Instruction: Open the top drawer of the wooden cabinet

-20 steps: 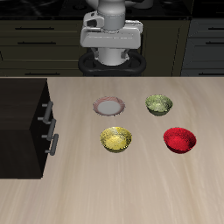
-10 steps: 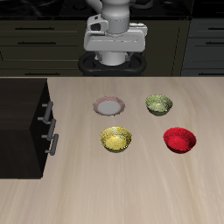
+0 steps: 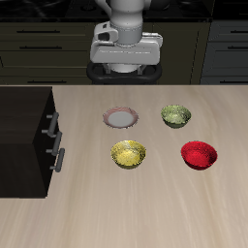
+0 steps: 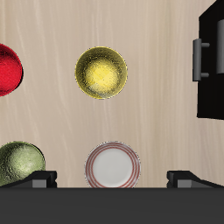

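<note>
So the wooden cabinet (image 3: 25,140) sits at the table's edge, its top drawer (image 3: 48,124) shut, silver handle facing the bowls. Next come the pink-rimmed plate (image 3: 121,118), yellow bowl (image 3: 128,153), green bowl (image 3: 175,115) and red bowl (image 3: 200,154). The gripper (image 4: 112,178) hangs spread wide, holding nothing, up above the plate.

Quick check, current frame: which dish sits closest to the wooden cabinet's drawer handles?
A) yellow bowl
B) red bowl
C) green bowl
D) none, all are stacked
A. In the exterior view the yellow bowl lies nearest the wooden cabinet and its silver handles, with the red bowl and green bowl farther across the table.
</note>
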